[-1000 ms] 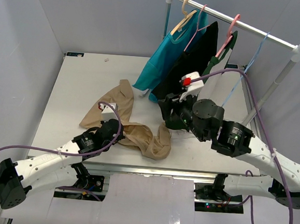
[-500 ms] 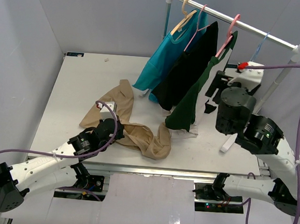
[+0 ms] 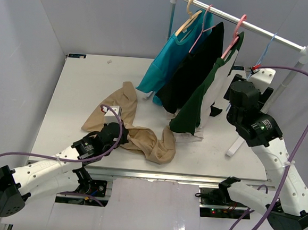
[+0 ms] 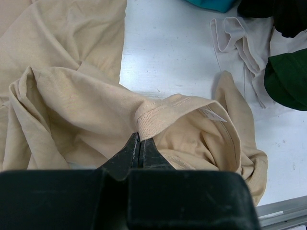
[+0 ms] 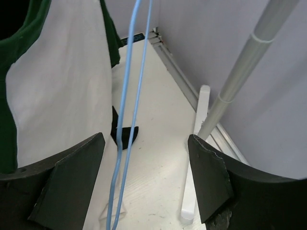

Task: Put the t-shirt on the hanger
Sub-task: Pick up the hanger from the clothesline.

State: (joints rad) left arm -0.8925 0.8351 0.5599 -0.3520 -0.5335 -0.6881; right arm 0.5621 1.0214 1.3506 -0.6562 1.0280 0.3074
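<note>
T-shirt (image 3: 144, 140) tan, crumpled in heap (left hand (image 4: 139, 146) pinching ribbed collar).

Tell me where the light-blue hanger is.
Top view: the hanger hangs near the right end of the rail, right of the green shirt; its wires pass through the open right gripper.

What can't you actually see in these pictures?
- Hook of the hanger: cut off by the right wrist view's top edge; too thin in the top view.
- Sleeves of the t-shirt: buried in its own folds, both views.
- Fingertips of the left gripper: hidden under its wrist in the top view.
</note>
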